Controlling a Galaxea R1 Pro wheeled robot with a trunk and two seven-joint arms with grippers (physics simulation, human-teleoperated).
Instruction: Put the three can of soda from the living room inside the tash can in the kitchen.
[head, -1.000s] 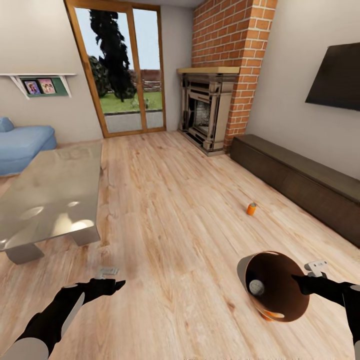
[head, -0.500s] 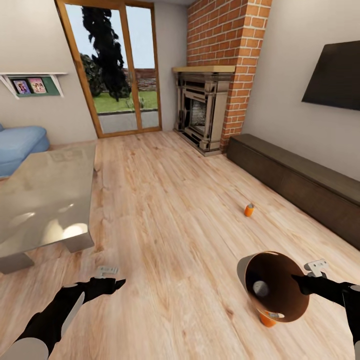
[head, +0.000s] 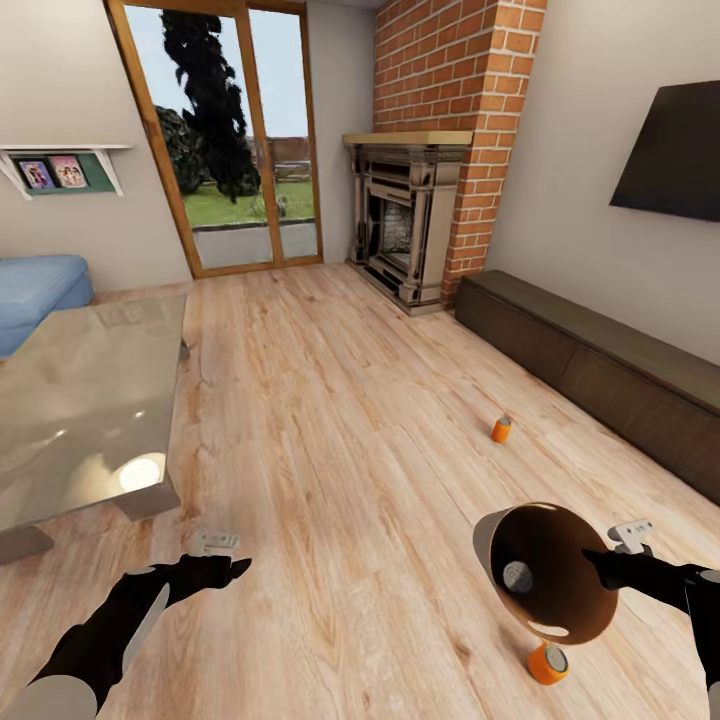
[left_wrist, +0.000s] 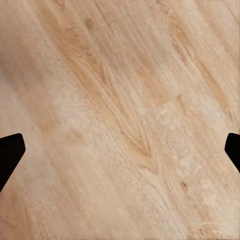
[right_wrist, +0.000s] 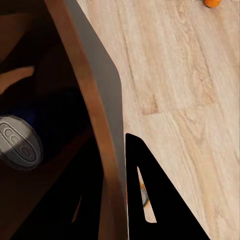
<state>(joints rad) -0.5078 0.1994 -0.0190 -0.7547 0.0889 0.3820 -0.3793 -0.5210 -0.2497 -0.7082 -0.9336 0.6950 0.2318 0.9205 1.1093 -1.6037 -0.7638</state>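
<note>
The trash can (head: 560, 600) is tipped, its mouth open; a dark blue can (head: 516, 574) lies inside; one orange can (head: 548, 663) lies just below its rim; another orange can (head: 501, 430) stands well beyond it.

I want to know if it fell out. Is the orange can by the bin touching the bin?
Cannot tell. In the head view the nearer orange can lies on the floor just below the bin held by the right gripper, with no plain gap.

Pale wood-grain planks are covering the floor (head: 330, 420), looking matt. The coffee table (head: 80, 400) top is gleaming like glass. Rough red brick is facing the fireplace (head: 450, 100). The sofa (head: 35, 290) is looking cloth-covered.
</note>
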